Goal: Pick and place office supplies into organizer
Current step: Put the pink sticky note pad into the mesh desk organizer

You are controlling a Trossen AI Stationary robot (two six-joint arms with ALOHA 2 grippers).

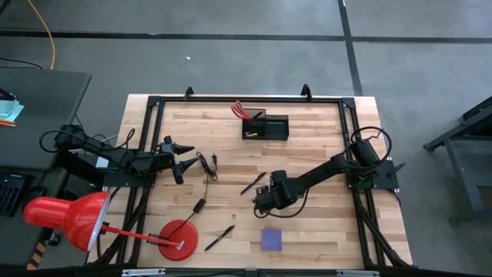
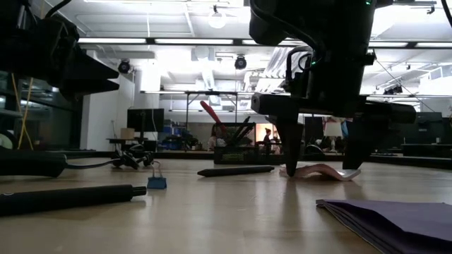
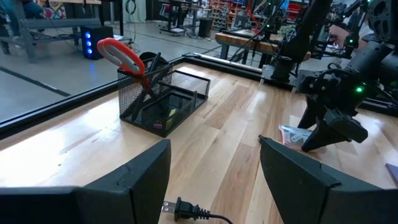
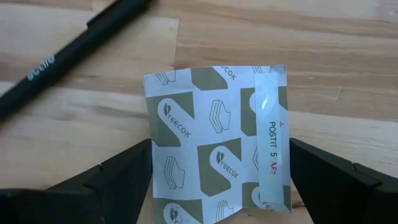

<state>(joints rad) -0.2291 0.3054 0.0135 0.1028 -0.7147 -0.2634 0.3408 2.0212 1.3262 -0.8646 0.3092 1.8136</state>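
The right end effector [image 4: 217,180] is down at the tabletop [image 1: 307,231] right of centre, fingers spread wide with one on each side of the small white packet with olive-brown printed logos [image 4: 217,143]. They straddle it and haven't closed on it. The right wrist view is the only one where the writing reads: "YEECOK" repeated over the packet, plus a white strip label saying "POSTIT 5". The low view just shows that packet lying flat, slightly curled, between the finger tips.

Just beside it on the left lies a slim black pen [image 4: 68,53] with grey lettering I can't make out.

Nearer than the right end effector sits the purple square sticky-note pad [image 1: 271,239], and another black pen [image 1: 219,238] lies near the round red lamp base [image 1: 177,238].

At the far edge is the black wire-mesh desk organizer [image 1: 267,126], with red-handled scissors [image 3: 121,55] standing in its taller cup section; the left wrist view shows the mesh clearly.

The left end effector [image 1: 183,158] waits open at the left side.
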